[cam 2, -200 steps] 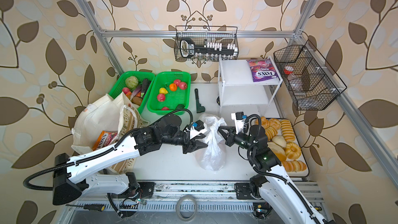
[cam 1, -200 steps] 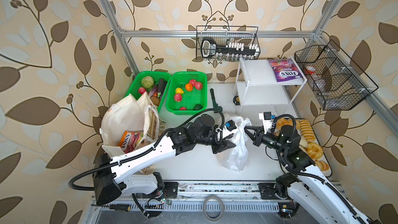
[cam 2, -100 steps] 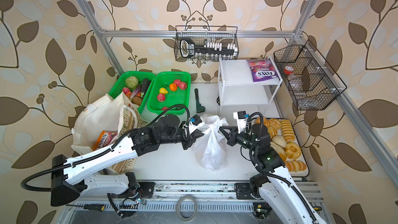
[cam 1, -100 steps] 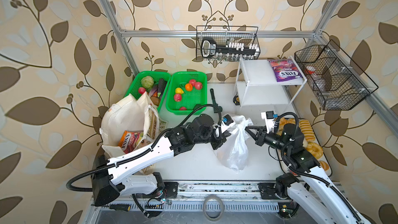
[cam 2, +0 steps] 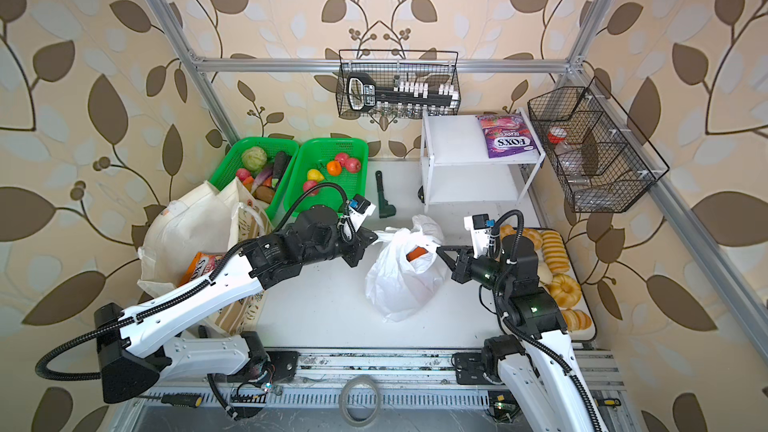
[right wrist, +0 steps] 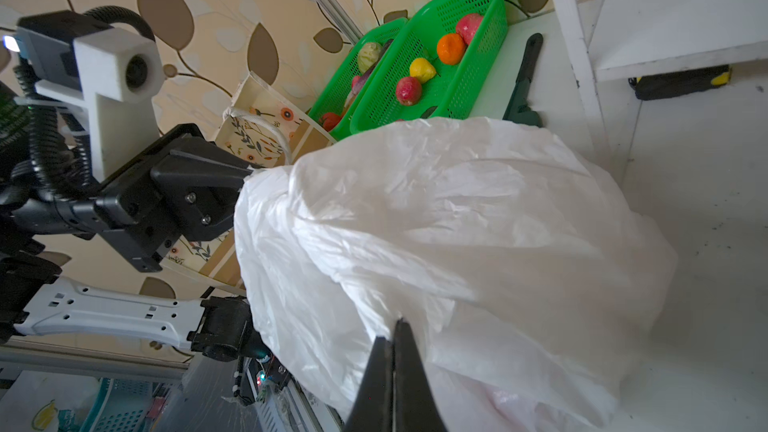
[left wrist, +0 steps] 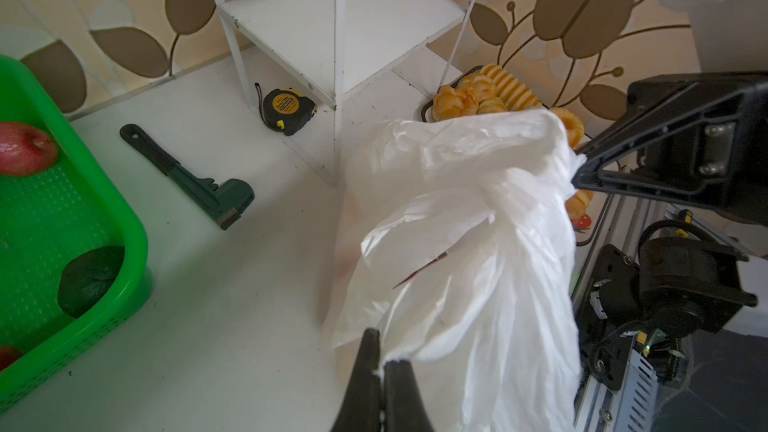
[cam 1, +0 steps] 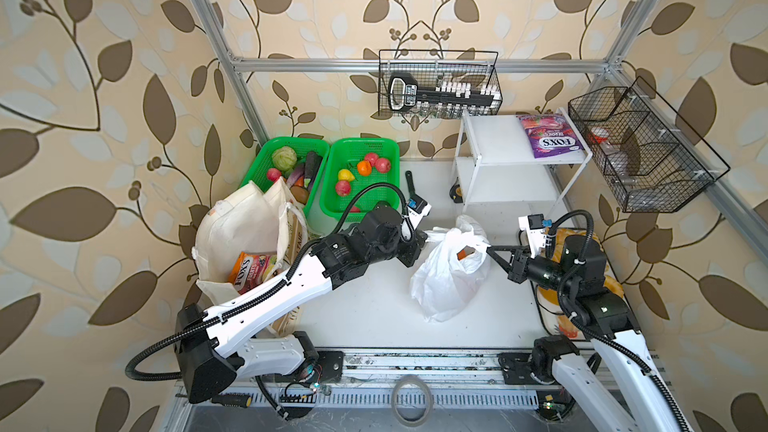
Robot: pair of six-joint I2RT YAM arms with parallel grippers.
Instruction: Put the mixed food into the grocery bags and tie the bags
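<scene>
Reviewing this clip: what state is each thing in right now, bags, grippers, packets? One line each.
white plastic bag: mouth open, stretched between both grippers, orange item inside, untied.
left gripper: shut on the bag's rim.
right gripper: shut on the opposite rim.
cloth tote: open, upright, orange FOX'S pouch inside.
purple packet: flat on the white shelf, unbagged.

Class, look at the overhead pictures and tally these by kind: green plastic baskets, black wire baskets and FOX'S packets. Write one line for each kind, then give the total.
Green plastic baskets: 2
Black wire baskets: 2
FOX'S packets: 2 (one purple, one orange)
Total: 6
</scene>
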